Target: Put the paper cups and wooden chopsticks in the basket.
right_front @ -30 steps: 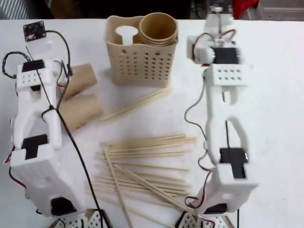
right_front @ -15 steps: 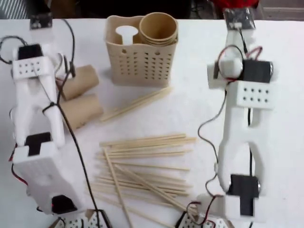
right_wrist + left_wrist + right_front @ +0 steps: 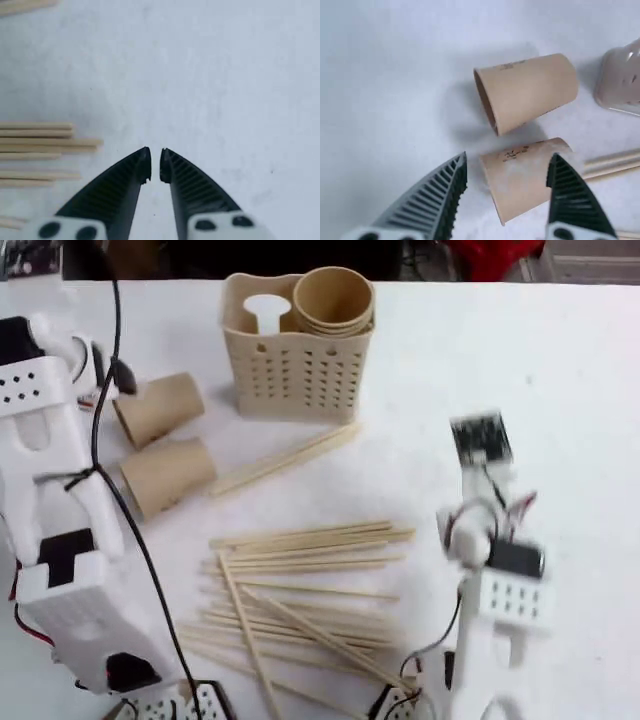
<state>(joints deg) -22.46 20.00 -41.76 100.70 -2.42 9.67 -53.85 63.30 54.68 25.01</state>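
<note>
My left gripper (image 3: pixel 508 157) hangs with its jaws apart around the nearer cup (image 3: pixel 525 182), I judge for a sideways grab. It and the farther cup (image 3: pixel 527 92) lie on their sides at 8 o'clock from the basket (image 3: pixel 295 375), long axes 8-to-2, mouths toward 8. My right gripper (image 3: pixel 154 152), jaws together, sits at 3 o'clock of the chopsticks (image 3: pixel 305 580).

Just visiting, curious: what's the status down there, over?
Left gripper open above one lying paper cup; second cup beside it. Right gripper shut, empty, near loose chopsticks. Basket unobstructed.
</note>
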